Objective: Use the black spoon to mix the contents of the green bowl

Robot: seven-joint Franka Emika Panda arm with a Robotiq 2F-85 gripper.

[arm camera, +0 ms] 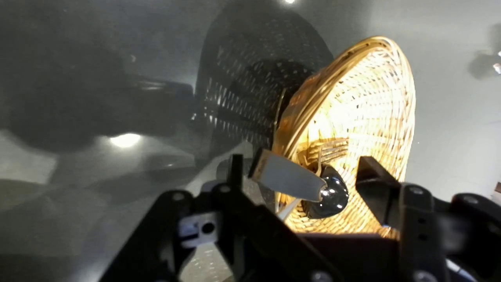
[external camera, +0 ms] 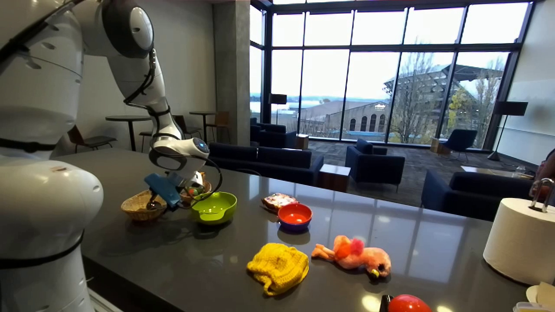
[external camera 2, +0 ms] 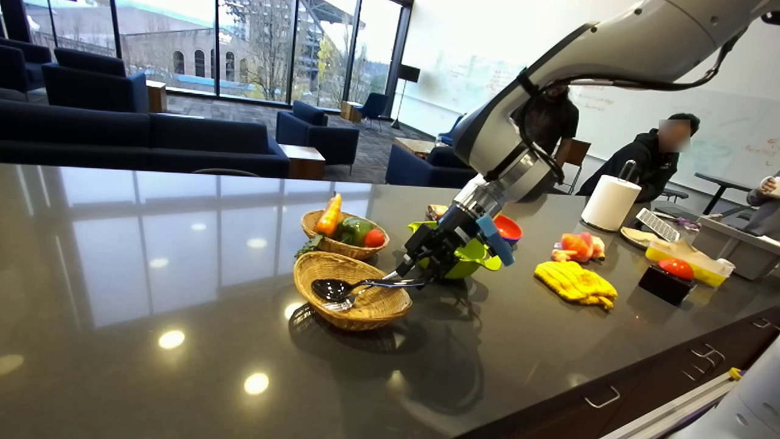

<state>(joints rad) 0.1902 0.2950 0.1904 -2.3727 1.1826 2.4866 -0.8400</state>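
The black spoon [external camera 2: 332,289] lies in a wicker basket [external camera 2: 372,317] with its handle sticking out over the rim toward my gripper [external camera 2: 407,262]. In the wrist view, the spoon's glossy head [arm camera: 332,196] is inside the basket and its flat handle end points up toward the camera. My gripper [arm camera: 301,168] is open there, with its fingers apart on either side of the handle, which is closer to the left finger. A silver fork [arm camera: 332,150] lies beside and partly under the spoon. The lime-green bowl [external camera: 214,210] stands beside my gripper, partly behind it in an exterior view [external camera 2: 466,268].
A second basket [external camera 2: 347,250] with toy vegetables stands behind the spoon basket. A red bowl [external camera: 295,216], a pastry-like item [external camera: 279,201], a yellow knitted cloth [external camera: 279,268], a pink plush toy [external camera: 355,255] and a paper towel roll [external camera: 522,242] stand farther along the counter.
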